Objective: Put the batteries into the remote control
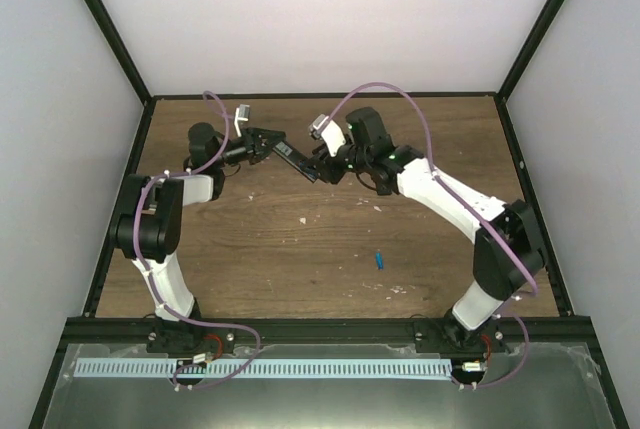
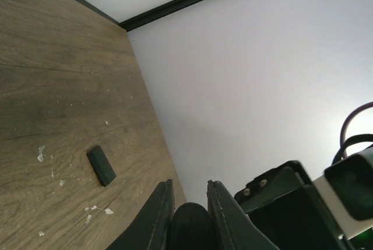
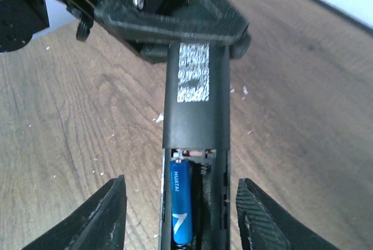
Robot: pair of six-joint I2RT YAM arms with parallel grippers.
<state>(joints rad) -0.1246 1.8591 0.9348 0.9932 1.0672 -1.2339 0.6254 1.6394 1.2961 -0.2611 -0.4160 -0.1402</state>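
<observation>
Nearest me, one tiny bright blue cylindrical battery (image 1: 380, 259) lies loose on the brown wooden table (image 1: 300, 249), at about 5 o'clock from the slim black rectangular remote control (image 1: 295, 159) and well apart from it. Next up, my right gripper (image 3: 180, 180) is spread wide, one finger at 3 o'clock and one at 9 o'clock of the remote, neither touching it. The compartment is uncovered, and a second blue battery (image 3: 180, 203) sits in its 9 o'clock slot. Further out, my left gripper (image 2: 190, 200) is clenched on the remote's far end. Ahead of those fingers, at 10 o'clock, a small black squarish cover piece (image 2: 101, 166) lies flat among pale specks (image 2: 41, 154).
</observation>
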